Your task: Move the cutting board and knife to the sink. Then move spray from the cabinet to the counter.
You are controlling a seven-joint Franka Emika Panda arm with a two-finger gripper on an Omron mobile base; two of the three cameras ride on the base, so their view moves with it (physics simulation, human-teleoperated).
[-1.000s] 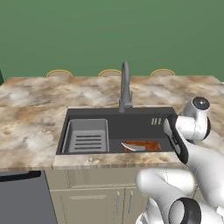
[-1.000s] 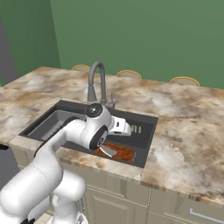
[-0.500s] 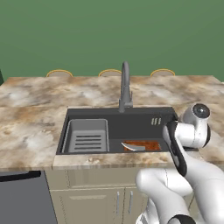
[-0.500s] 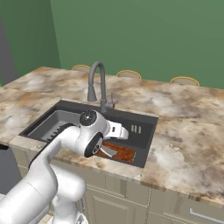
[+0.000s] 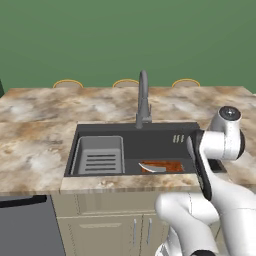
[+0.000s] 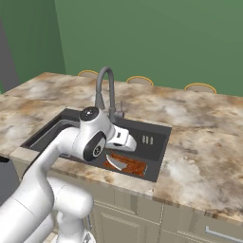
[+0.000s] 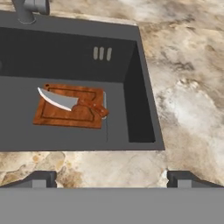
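Observation:
The reddish-brown cutting board (image 7: 65,114) lies flat on the floor of the dark grey sink (image 7: 131,65), toward its right end. On the board rests the knife (image 7: 65,101), silver blade pointing left and handle to the right. Both also appear as the cutting board (image 5: 167,165) and the knife (image 6: 114,162) in the base views. My gripper (image 7: 111,179) hovers above the counter (image 7: 188,87) strip at the sink's front right corner. It is open, its fingertips (image 7: 43,178) far apart with nothing between them. The spray and the cabinet are out of view.
A tall grey faucet (image 5: 143,100) rises behind the sink. A grey slotted basket (image 5: 100,155) fills the sink's left half. Marbled counter spreads to both sides. Yellow-rimmed round tops (image 5: 125,82) line the far edge, and a dark appliance front (image 5: 25,225) sits lower left.
My arm's upper joints have shifted slightly above the sink's right side. The board and knife have not moved, and the fingers stay wide apart.

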